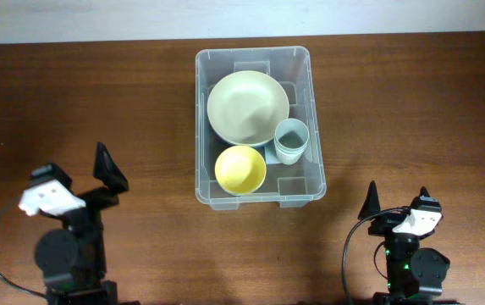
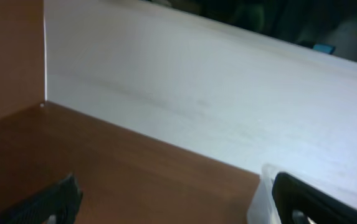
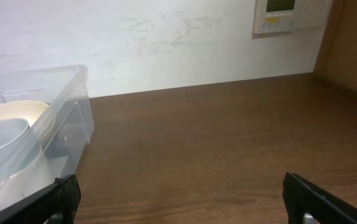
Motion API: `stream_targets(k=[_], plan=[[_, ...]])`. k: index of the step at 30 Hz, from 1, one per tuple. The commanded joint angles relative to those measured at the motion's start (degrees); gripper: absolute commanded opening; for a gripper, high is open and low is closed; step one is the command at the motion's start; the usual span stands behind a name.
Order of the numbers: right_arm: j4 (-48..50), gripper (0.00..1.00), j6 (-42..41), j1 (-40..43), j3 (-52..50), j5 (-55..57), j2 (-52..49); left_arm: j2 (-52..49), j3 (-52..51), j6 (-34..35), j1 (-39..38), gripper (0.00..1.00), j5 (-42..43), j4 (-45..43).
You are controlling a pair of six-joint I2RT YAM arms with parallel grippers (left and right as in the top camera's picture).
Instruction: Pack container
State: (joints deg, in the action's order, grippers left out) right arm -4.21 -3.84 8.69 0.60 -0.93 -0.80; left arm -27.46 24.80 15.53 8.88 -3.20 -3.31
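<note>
Left pincer (image 1: 77,180) and right pincer (image 1: 397,202) stand with fingers apart and empty in the overhead view, well apart from the container (image 1: 201,119) mid-table (image 1: 98,85). It holds a big bowl (image 1: 246,106), a yellow bowl (image 1: 240,168) and a cup (image 1: 291,140). The left wrist view shows only its corner. The right wrist view shows the cup crowding the wall, so another reach could jostle the dishes or shove the container.
</note>
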Motion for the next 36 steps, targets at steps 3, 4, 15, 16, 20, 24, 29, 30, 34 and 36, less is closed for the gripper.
stream_targets(k=[3,4,15,16,20,24,29,30,34,36], plan=[[-0.22,0.99,0.37,-0.48,-0.28,0.5,0.61,8.59,-6.67,0.55,-1.44,1.0,0.87,-0.52],[-0.22,0.99,0.37,-0.48,-0.28,0.5,0.61,10.38,-7.78,0.55,-1.64,1.0,0.85,-0.55],[-0.22,0.99,0.37,-0.48,-0.28,0.5,0.61,22.51,-17.86,1.25,-2.51,1.0,0.87,-0.59],[-0.22,0.99,0.39,-0.48,-0.28,0.5,0.61,22.97,-18.25,1.25,-2.51,1.0,0.9,-0.59],[-0.22,0.99,0.37,-0.48,-0.28,0.5,0.61,25.14,-20.44,1.64,-2.51,1.0,0.87,-1.11],[-0.22,0.99,0.37,-0.48,-0.28,0.5,0.61,26.53,-22.27,1.64,-2.54,1.0,0.87,-2.97],[-0.22,0.99,0.37,-0.48,-0.28,0.5,0.61,26.75,-22.88,1.62,-2.62,1.0,0.85,-3.08],[-0.22,0.99,0.37,-0.48,-0.28,0.5,0.61,26.75,-22.88,1.62,-2.95,1.0,0.87,-2.84],[-0.22,0.99,0.37,-0.48,-0.28,0.5,0.61,26.75,-22.88,1.6,-4.24,1.0,0.83,-1.73],[-0.22,0.99,0.37,-0.48,-0.28,0.5,0.61,26.75,-22.88,1.62,-4.52,1.0,0.83,-1.18]])
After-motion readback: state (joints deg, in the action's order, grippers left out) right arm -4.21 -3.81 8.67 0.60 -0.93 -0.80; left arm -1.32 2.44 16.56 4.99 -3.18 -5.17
